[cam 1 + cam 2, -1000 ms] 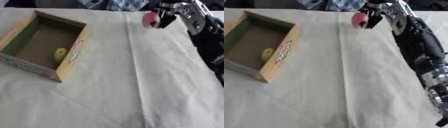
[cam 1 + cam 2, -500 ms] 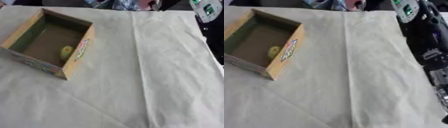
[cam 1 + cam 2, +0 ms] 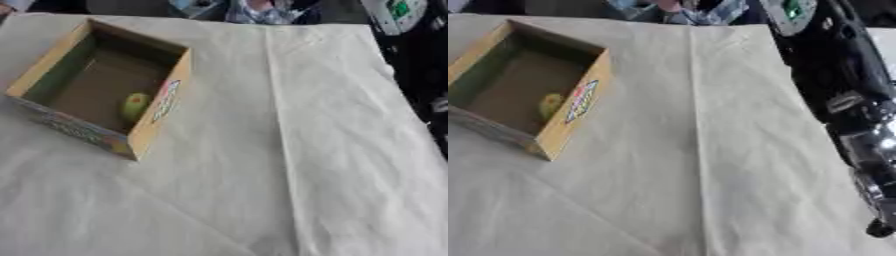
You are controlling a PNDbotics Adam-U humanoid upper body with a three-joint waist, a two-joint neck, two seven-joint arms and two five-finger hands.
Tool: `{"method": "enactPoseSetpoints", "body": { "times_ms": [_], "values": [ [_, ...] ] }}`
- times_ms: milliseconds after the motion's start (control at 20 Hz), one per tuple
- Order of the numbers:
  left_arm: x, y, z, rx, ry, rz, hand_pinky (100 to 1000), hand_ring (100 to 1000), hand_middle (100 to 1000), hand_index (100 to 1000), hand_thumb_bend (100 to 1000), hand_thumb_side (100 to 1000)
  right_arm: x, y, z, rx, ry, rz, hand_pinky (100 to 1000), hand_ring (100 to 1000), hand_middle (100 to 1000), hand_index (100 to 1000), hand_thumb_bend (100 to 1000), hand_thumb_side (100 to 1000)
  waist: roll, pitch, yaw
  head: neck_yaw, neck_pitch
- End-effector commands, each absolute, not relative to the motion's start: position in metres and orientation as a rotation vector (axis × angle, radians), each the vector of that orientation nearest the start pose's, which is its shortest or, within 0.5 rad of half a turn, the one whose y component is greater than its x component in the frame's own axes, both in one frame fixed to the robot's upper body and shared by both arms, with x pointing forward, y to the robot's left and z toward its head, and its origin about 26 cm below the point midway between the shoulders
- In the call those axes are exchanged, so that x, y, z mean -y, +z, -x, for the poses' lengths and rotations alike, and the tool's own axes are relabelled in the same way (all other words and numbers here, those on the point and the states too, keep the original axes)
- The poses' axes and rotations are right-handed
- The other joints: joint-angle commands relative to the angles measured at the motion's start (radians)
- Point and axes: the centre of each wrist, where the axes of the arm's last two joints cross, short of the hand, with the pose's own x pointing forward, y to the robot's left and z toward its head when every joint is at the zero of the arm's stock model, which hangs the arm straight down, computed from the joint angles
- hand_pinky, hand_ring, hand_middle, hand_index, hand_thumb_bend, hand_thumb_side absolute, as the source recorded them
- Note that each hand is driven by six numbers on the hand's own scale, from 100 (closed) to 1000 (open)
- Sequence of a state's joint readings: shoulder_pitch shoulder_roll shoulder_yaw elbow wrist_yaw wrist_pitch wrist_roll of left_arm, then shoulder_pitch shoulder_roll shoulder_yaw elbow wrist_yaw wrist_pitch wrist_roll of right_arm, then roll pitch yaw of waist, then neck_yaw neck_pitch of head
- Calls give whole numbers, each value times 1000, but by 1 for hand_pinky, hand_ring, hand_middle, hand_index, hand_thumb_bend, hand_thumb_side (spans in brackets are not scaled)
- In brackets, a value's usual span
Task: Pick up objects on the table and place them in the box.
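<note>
Nearest you: bare tabletop point(image 3: 262, 200), covered by a pale cloth point(image 3: 737, 165). A crease runs near to far down the middle of the cloth, and a few shallow folds cross the near left part.

Near right: your right arm point(image 3: 859, 135), black with silver joints, comes up the right edge and runs toward the far right corner. It overhangs the right margin of the cloth.

Mid left: the box point(image 3: 162, 107), an open cardboard carton with a printed label on its right wall, sits askew on the cloth. Inside it, a small yellow-green object point(image 3: 134, 105) lies on the floor of the box, close against the right wall.

Far right: the arm ends at a grey housing with a small green mark point(image 3: 791, 12), cut off by the top edge. Your right hand is out of both views, so its state cannot be told. Your left hand does not show either.

Far edge: some blurred blue and pale shapes point(image 3: 258, 10) lie beyond the cloth; what they are cannot be made out.
</note>
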State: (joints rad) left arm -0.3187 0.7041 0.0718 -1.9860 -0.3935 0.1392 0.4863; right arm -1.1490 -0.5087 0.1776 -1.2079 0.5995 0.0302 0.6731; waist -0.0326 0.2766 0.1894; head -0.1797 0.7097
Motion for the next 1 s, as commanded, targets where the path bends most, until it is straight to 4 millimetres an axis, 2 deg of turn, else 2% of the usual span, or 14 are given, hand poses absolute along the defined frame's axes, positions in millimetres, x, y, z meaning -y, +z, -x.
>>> {"method": "enactPoseSetpoints", "body": {
  "times_ms": [50,200,550,1000],
  "values": [
    [-325,269,-290,2307,-281,-1308,678,783,1000,771,385,1000,205,368,-440,1689,1512,687,619,630,555,691,100,100,3,-28,4,-5,24],
    [-325,269,-290,2311,-281,-1302,678,783,1000,771,385,1000,186,367,-439,1709,1552,642,618,631,555,691,100,100,2,-31,7,-15,29],
    [-324,270,-291,2321,-274,-1292,676,783,1000,770,386,1000,143,360,-436,1745,1626,527,612,631,552,691,100,100,-1,-31,17,-75,10],
    [-322,271,-292,2340,-249,-1281,675,783,1000,769,386,1000,98,341,-438,1743,1651,391,605,635,551,693,100,100,-2,-28,29,-98,-11]
  ]
}}
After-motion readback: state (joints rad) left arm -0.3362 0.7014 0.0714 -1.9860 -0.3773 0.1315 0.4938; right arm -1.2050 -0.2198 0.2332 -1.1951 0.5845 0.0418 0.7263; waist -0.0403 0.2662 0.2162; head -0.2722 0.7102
